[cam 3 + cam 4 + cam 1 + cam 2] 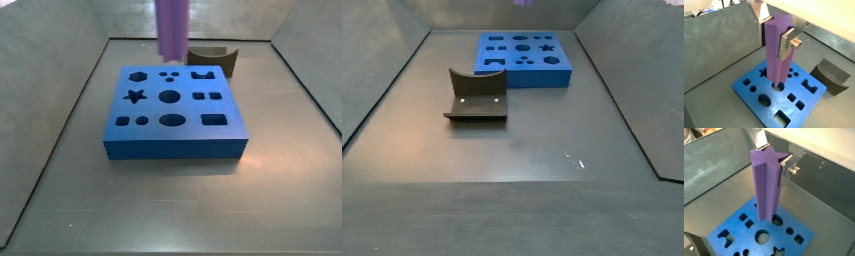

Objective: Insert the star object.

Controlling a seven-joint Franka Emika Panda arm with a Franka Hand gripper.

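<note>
Above one blue block and one dark curved piece, one gripper grasping one upright star object.

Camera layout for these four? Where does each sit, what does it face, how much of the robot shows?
Wrist views: both ride at the gripper, looking down the held star object onto the blue block; silver fingers show.
Side view: high, before the block; only the peg enters.
Side view: high, opposite end, curved brown piece nearest; no gripper.
All share the block.
</note>
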